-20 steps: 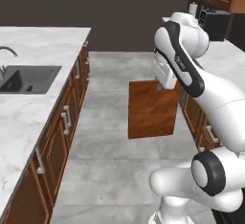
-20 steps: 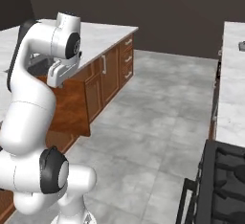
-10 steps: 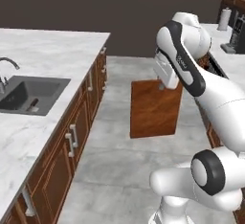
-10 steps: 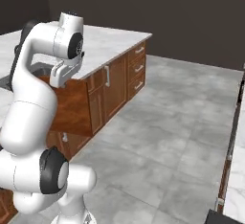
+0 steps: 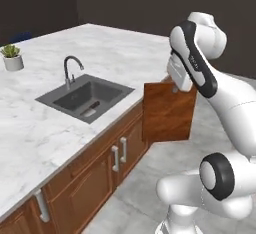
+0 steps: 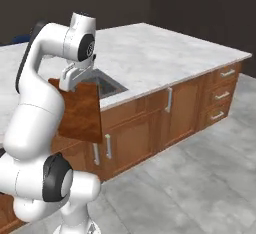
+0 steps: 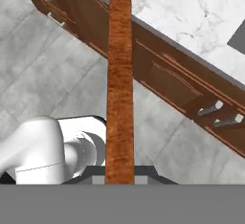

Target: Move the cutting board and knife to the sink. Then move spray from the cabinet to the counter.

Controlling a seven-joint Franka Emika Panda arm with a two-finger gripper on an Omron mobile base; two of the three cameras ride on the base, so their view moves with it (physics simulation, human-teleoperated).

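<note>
In the left base view, the whole scene is sliding sideways compared with a moment ago, which means the base is driving, not the things: the sink [image 5: 85, 97] is now sitting much closer, at about nine o'clock in the picture, sunk into the counter [image 5: 45, 133]. The cutting board [image 5: 167, 112] is hanging on edge, face toward the camera, just right of centre over the floor, beside the island and not yet above the marble. The gripper [image 5: 178, 79] is clamping its top edge from one o'clock. In the right base view, the board [image 6: 80, 112] is hanging at nine o'clock in front of the cabinet doors, with the sink basin [image 6: 102, 85] just behind its upper edge. In the hand view, the board's thin edge [image 7: 119, 89] is running from six to twelve o'clock, pinched between the fingers. The carry is nearing the sink; I cannot see the knife.
</note>
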